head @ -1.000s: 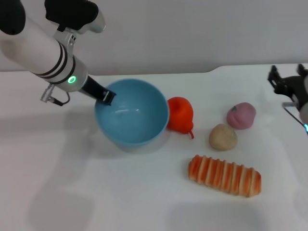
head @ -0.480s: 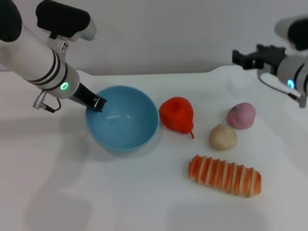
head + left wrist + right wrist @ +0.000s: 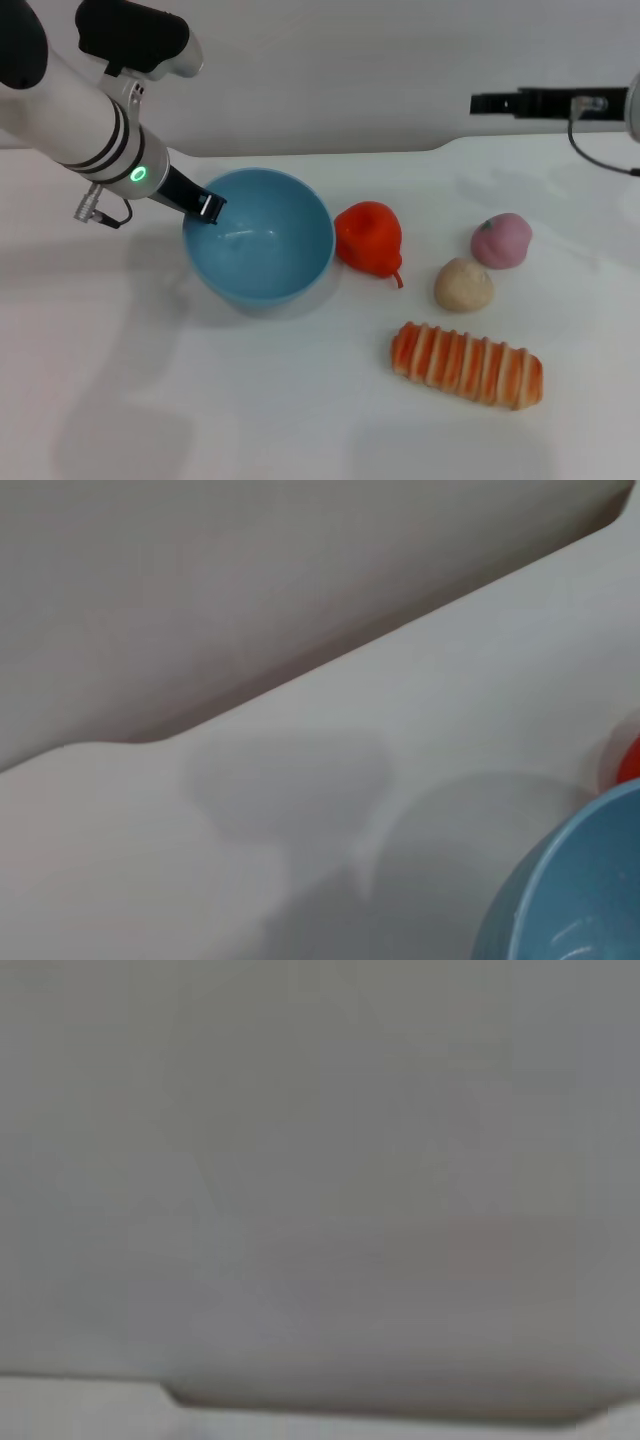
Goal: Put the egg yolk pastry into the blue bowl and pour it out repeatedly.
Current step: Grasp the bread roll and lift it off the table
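Note:
The blue bowl [image 3: 262,238] stands upright and empty on the white table, left of centre. My left gripper [image 3: 208,206] is shut on its left rim, one finger inside the wall. The left wrist view catches only a part of the blue bowl [image 3: 575,890]. The egg yolk pastry [image 3: 463,285] lies on the table to the right, well apart from the bowl and from both grippers. My right gripper [image 3: 492,102] hangs high at the back right, far above the pastry, pointing left.
A red pepper-like fruit [image 3: 369,238] touches the bowl's right side. A pink peach-shaped bun [image 3: 501,240] lies just behind the pastry, and a long orange-striped bread [image 3: 466,363] in front of it. A grey wall [image 3: 330,70] closes off the back.
The bowl moved left with my left gripper. My right arm rose from the right edge to high at the back.

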